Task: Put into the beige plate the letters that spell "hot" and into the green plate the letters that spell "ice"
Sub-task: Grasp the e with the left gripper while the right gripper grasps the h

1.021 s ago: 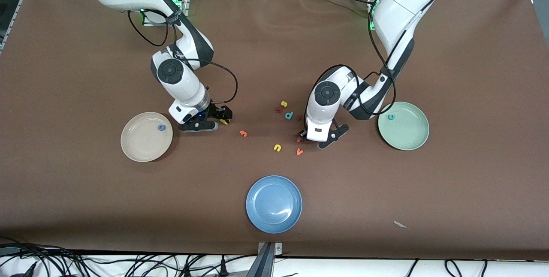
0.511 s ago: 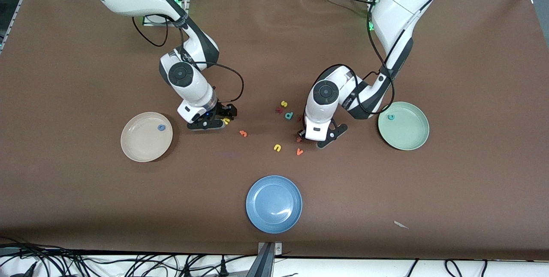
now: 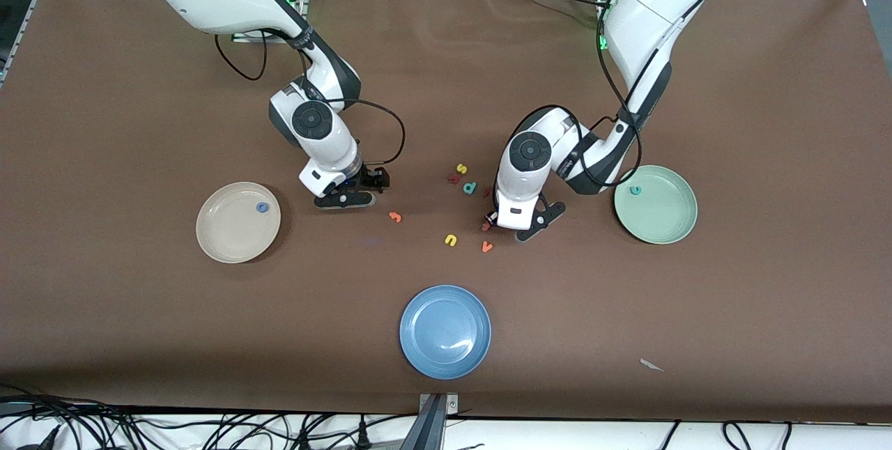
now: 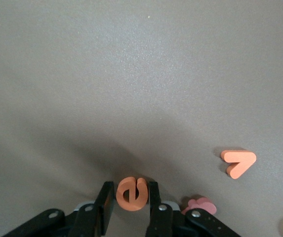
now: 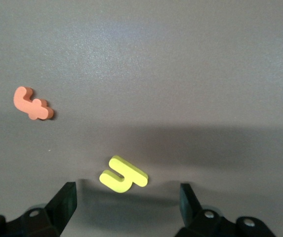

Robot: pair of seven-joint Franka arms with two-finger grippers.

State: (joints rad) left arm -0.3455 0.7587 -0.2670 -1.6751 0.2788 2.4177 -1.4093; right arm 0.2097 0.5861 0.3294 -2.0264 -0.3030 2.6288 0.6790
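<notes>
The beige plate (image 3: pixel 238 221) holds the o (image 3: pixel 262 207). The right gripper (image 5: pixel 124 202), spread wide, hangs low over the h (image 5: pixel 123 175), near the t (image 3: pixel 395 216). The left gripper (image 4: pixel 130 200) pinches the e (image 4: pixel 131 193) at the table. The green plate (image 3: pixel 656 204) holds the c (image 3: pixel 635 190).

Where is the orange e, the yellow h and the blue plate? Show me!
orange e (image 4: pixel 131 193): left wrist view, middle of the letter.
yellow h (image 5: pixel 123 175): right wrist view, its stem.
blue plate (image 3: pixel 418 311): front view, bare inner floor.
</notes>
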